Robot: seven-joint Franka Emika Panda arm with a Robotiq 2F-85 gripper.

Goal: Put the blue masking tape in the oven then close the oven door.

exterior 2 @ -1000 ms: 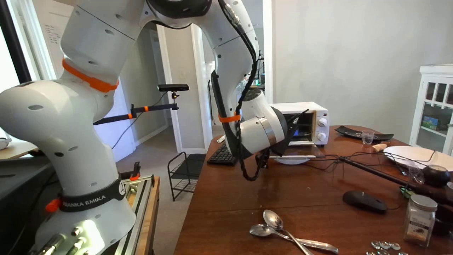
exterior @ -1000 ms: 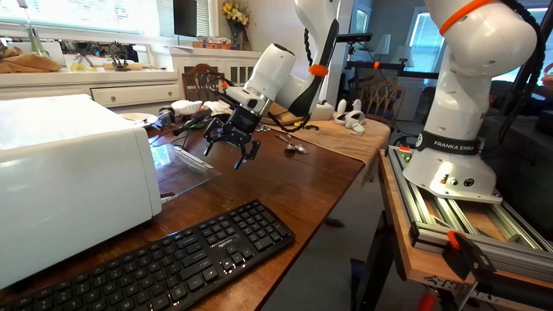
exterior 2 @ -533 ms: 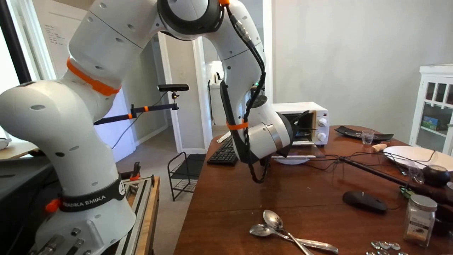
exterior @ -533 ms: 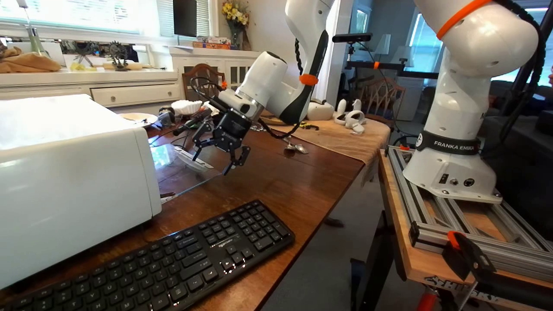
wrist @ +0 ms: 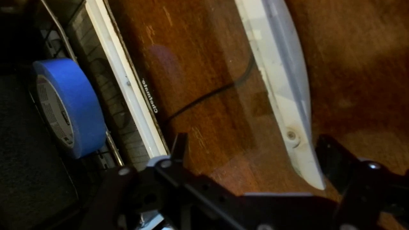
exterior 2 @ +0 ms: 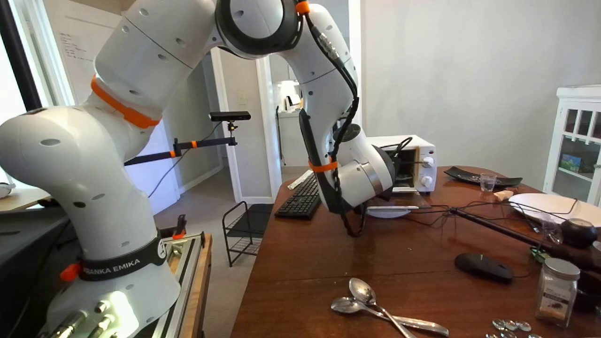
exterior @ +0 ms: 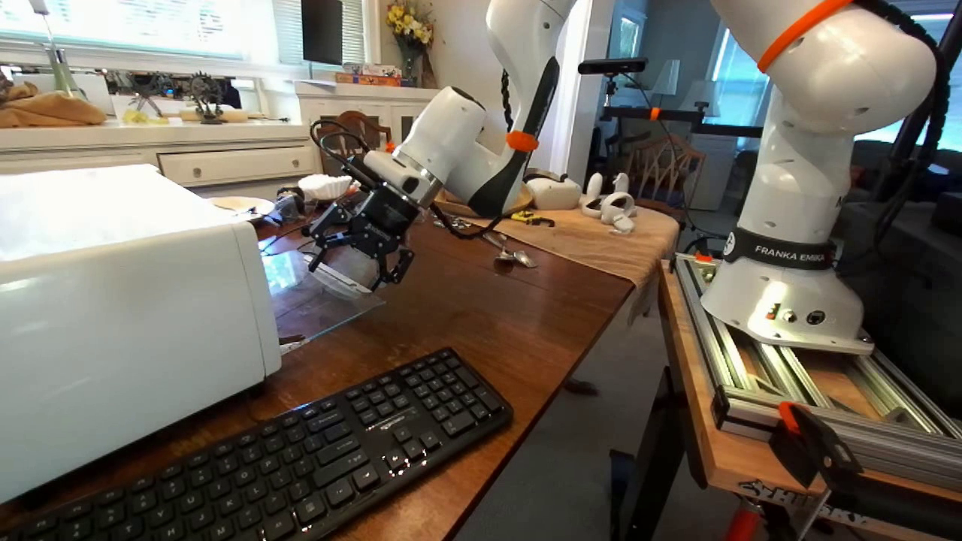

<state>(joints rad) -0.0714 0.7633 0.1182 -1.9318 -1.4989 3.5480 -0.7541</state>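
Only the wrist view shows blue tape (wrist: 84,102) inside the oven (exterior 2: 426,171), which the arm (exterior 2: 324,89), claw (wrist: 252,140) agape, partly hides in an exterior view.

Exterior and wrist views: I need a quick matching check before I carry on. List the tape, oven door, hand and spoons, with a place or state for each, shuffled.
Things
1. tape
2. oven door
3. hand
4. spoons

Places and states
A. crossed on the table
B. jaws apart
C. inside the oven
D. folded down

Pairs: 1-C, 2-D, 3-B, 4-A
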